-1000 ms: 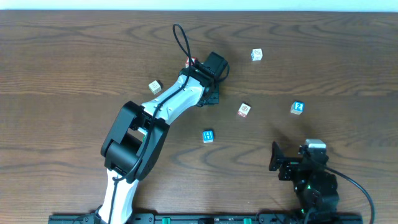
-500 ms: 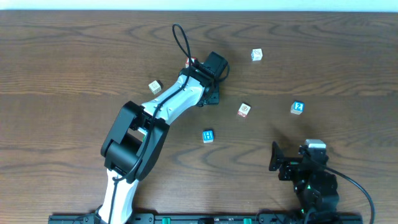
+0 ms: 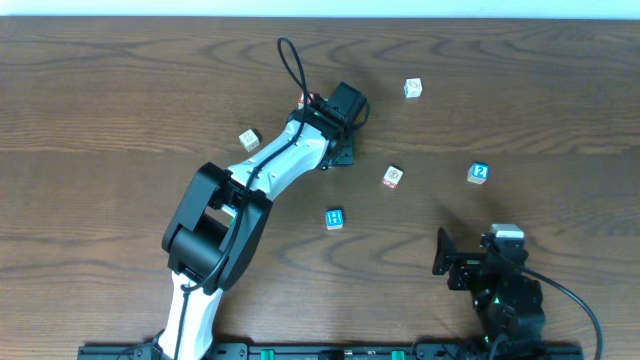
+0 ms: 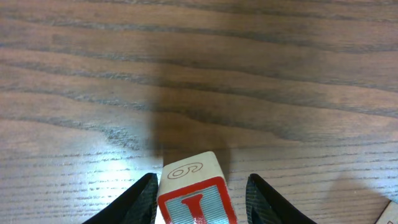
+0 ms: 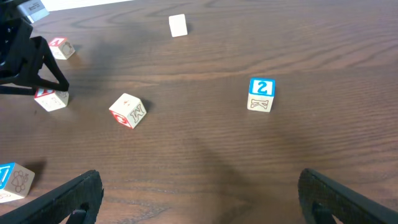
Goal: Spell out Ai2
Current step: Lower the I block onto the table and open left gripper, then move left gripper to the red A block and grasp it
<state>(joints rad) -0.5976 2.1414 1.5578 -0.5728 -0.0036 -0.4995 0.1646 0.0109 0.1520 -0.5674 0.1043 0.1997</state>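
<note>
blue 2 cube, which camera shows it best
The right wrist view: the 2 cube stands alone with its digit readable. Overhead shows it only as a tiny blue square; the left wrist view misses it.

**Parts cut off or hidden**

In the left wrist view, the bottom edge cut off the red I cube (image 4: 196,200) and both fingers (image 4: 134,208) beside it. From overhead, the left gripper (image 3: 338,152) hid that cube. The right wrist view's left edge cut a blue cube (image 5: 11,180).
</note>
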